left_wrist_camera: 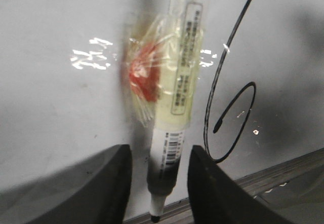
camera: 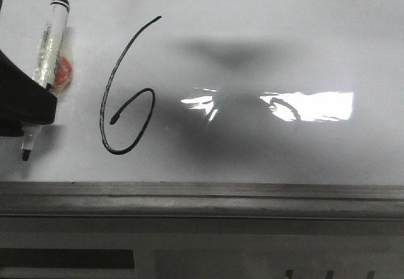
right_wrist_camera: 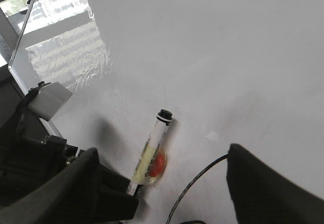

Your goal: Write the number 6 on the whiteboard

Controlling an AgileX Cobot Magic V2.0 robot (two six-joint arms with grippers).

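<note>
At the marker (camera: pixel 52 45) at the left edge of the front view, the left hand (camera: pixel 25 105) is open around the barrel; the capped black end points to the far side, the black tip (camera: pixel 25 155) to the near side, just beside the grey edge strip (camera: pixel 202 194); from these views I cannot tell whether the tip touches the board. The marker's body carries crinkled clear wrap with a red patch; in the left wrist view the dark fingers (left_wrist_camera: pixel 104 183) sit on either side of the barrel (left_wrist_camera: pixel 169 153), not holding it. The 6 (camera: pixel 126 89) stands on the whiteboard (camera: pixel 284 33) just right of the marker, apart from it; its long upper stroke slants to the far right and its loop lies on the near side, not quite joined to the stem. Bright glare (camera: pixel 315 106) lies right of the digit. The right hand (right_wrist_camera: pixel 162 193) hangs over the board with fingers (right_wrist_camera: pixel 273 183) well apart, holding nothing; the marker (right_wrist_camera: pixel 152 155) and a bit of the black stroke (right_wrist_camera: pixel 195 186) show between them.
</note>
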